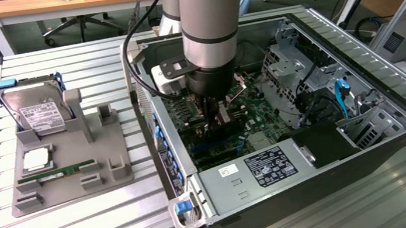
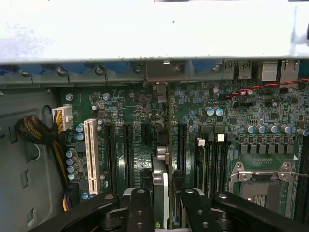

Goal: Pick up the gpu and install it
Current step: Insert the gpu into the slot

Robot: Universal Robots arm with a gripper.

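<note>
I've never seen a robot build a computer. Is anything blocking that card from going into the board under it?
Nothing visible blocks it. The gripper holds the gpu edge-on, upright over the motherboard, lined up among the long black slots. Whether its edge has entered a slot cannot be told.

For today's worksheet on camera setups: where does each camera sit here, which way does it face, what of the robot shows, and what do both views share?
Exterior view: high off the arm, angled down at the open computer case and gray parts holder; the arm shows.
Wrist view: on the wrist, looking down into the case at the motherboard; the gripper shows, shut on the gpu.
Shared: motherboard, gripper.
</note>
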